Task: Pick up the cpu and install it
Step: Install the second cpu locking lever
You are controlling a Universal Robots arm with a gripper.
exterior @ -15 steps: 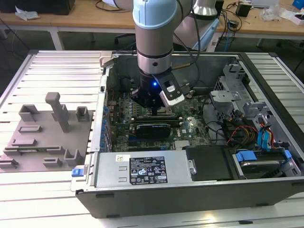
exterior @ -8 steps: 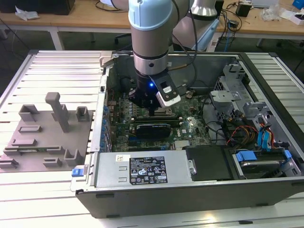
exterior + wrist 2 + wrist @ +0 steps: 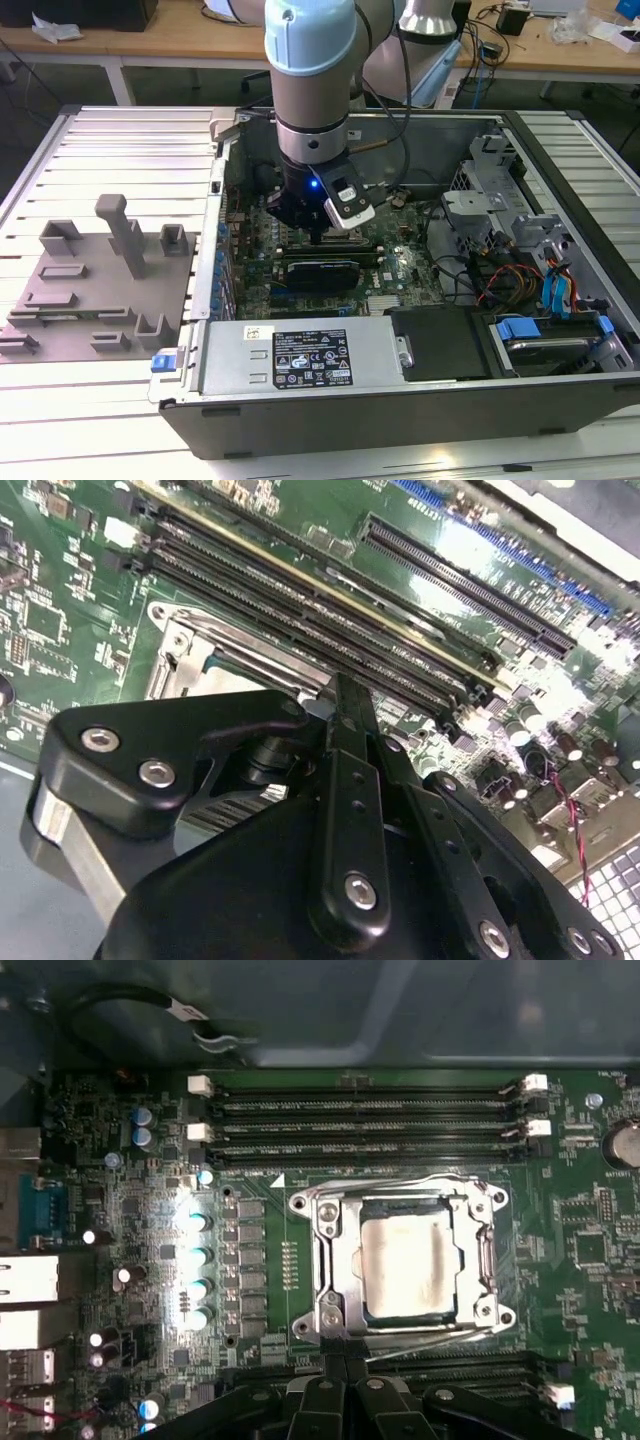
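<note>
While your tool [image 3: 318, 236] hangs low inside the open computer case [image 3: 560, 400] in the exterior view, its black fingers [image 3: 335, 1395] show pressed together in the first wrist view, clenched on nothing. Just past the fingertips you'll see the cpu [image 3: 403, 1265], its silvery lid lying flat inside the metal socket frame [image 3: 325, 1260] on the green motherboard [image 3: 580, 1250]. Beyond the socket run the black memory slots [image 3: 365, 1125]; in the second wrist view those same slots [image 3: 300, 605] pass just ahead of the fingers [image 3: 345, 780]. Further out, on the exterior view's left, the grey fixture blocks [image 3: 95, 280] stand on the ribbed tabletop [image 3: 120, 150], right beside the case
</note>
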